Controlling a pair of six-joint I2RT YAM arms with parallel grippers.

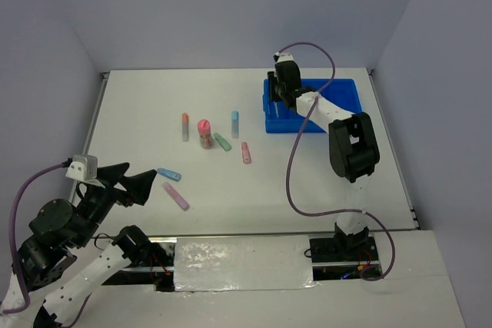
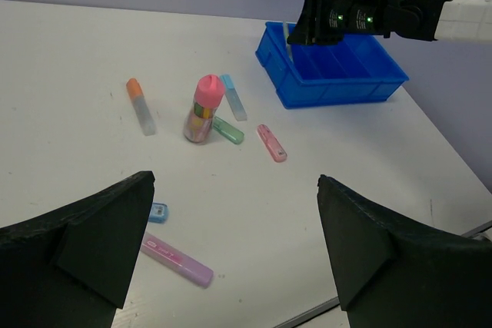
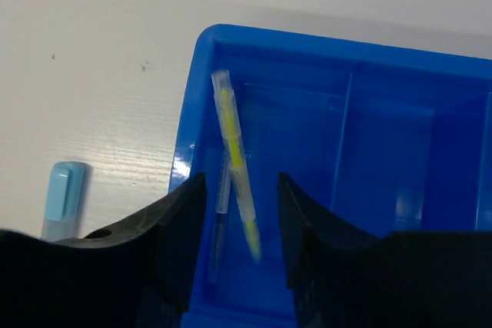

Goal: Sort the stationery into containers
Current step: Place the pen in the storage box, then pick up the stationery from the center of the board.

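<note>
Nearest the arms' bases: left gripper (image 2: 234,182), jaws spread as wide as they go, holding nothing, hanging high above the table (image 1: 138,97). It looks parked there to leave the sorting to the other arm, though its camera looks out over all the loose items.

Just beyond it: purple highlighter (image 2: 177,260), flat on the table, with a short blue highlighter (image 2: 157,211) near it. Both are unsorted.

Middle of the table, a loose cluster:
- pink highlighter (image 2: 271,143), flat, a little apart on the tray side;
- green highlighter (image 2: 228,130), flat, one end at the foot of the tube;
- pink-capped tube (image 2: 204,109), standing upright;
- orange-capped highlighter (image 2: 141,105), flat, out to the left;
- light blue highlighter (image 2: 234,97), flat, nearest of the cluster to the tray.

All seven wait outside the tray.

Far right: blue tray (image 2: 338,90), divided into narrow compartments. The right gripper (image 3: 240,182) hangs over its left end compartment, jaws parted, with daylight on both sides of the yellow stick (image 3: 234,144) between them, so nothing is pinched. The stick slants inside that compartment, its lower end blurred. A slim pen (image 3: 223,186) lies beneath it on the same floor. By my judgement this is the drop of one item, and most of the sorting is yet to do.
</note>
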